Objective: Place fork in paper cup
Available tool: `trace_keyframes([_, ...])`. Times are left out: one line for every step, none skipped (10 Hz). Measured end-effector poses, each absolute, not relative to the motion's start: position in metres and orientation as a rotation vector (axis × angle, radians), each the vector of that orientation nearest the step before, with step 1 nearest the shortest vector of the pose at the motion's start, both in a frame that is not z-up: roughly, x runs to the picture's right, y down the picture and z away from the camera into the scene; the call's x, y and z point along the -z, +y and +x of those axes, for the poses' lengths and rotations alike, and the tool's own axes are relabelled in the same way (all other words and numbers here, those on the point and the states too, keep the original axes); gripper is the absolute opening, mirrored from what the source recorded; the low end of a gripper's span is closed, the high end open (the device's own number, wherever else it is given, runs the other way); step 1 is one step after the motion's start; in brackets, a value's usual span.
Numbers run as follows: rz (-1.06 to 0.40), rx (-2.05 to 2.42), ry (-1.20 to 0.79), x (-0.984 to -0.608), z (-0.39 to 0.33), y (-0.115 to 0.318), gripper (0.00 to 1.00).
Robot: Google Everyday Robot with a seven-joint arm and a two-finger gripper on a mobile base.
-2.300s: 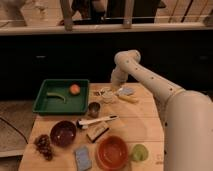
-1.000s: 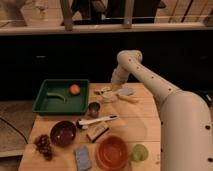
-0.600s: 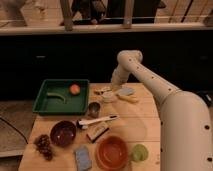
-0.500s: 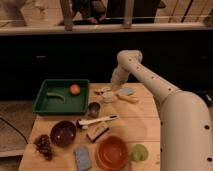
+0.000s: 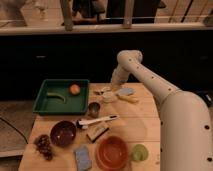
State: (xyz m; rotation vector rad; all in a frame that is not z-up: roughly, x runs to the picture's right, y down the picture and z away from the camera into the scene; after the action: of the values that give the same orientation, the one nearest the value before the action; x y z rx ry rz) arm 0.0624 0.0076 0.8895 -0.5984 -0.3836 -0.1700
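The paper cup (image 5: 108, 97) is small and white and stands at the back middle of the wooden table (image 5: 145, 125). A slender pale-yellow fork (image 5: 129, 99) lies just right of the cup, beside a pale blue round object (image 5: 125, 92). My gripper (image 5: 112, 87) hangs at the end of the white arm (image 5: 150, 82), just above and behind the cup. The arm hides the gripper's tips.
A green tray (image 5: 48, 105) at the back left holds an orange (image 5: 75, 89). A metal cup (image 5: 93, 108), a white-handled tool (image 5: 98, 121), a tan block (image 5: 98, 132), a purple bowl (image 5: 63, 132), grapes (image 5: 44, 146), a blue sponge (image 5: 83, 157), an orange bowl (image 5: 112, 152) and a green cup (image 5: 139, 152) fill the front.
The arm's wrist has shifted slightly to the right above the cup. Nothing on the table has moved.
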Motion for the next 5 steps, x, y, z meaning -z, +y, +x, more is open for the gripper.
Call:
trace_keyframes([-0.597, 0.169, -0.381, -0.8888, 0.0653, 0.0072, 0.80])
trace_keyframes([-0.595, 0.169, -0.380, -0.8878, 0.0673, 0.0063, 0.80])
trace_keyframes([-0.594, 0.169, -0.380, -0.8878, 0.0676, 0.0060, 0.80])
trace_keyframes([-0.603, 0.173, -0.380, -0.8869, 0.0670, 0.0074, 0.80])
trace_keyframes([-0.600, 0.172, -0.380, -0.8874, 0.0675, 0.0068, 0.80])
